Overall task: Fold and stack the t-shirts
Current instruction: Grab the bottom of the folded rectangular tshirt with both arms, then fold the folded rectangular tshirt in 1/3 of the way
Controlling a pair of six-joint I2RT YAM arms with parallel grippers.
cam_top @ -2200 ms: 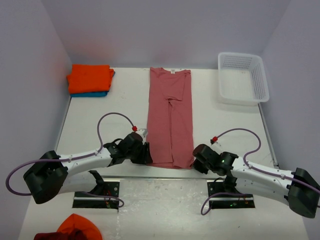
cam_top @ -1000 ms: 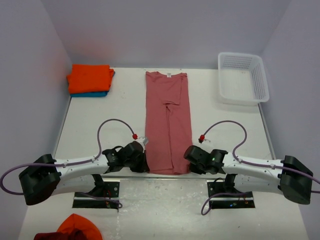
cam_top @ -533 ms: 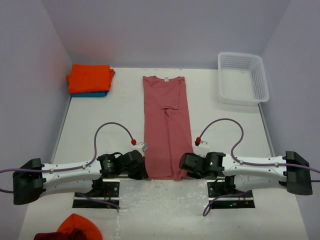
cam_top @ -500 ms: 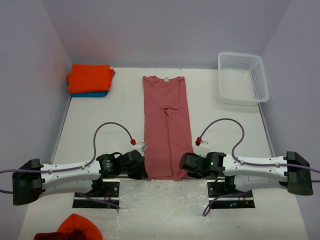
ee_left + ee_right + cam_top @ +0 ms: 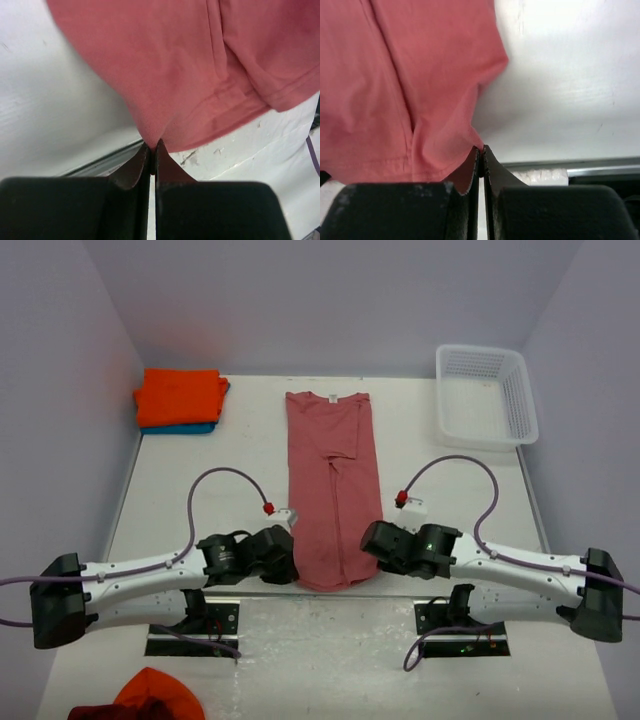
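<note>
Overhead on the table [image 5: 220, 480]: salmon-red t-shirt [image 5: 333, 480], folded to a long narrow strip, collar far, hem near, lying centre; orange t-shirt [image 5: 180, 395] stacked on teal t-shirt [image 5: 195, 428] at far left; left end effector [image 5: 292, 562] and right end effector [image 5: 368, 543] at the hem corners, which sit drawn inward and farther from the near edge than half a second ago. Left wrist: fingers [image 5: 132, 170] clenched on a peaked pinch of the hem. Right wrist: fingers [image 5: 465, 172] clamped likewise on the opposite hem corner.
</note>
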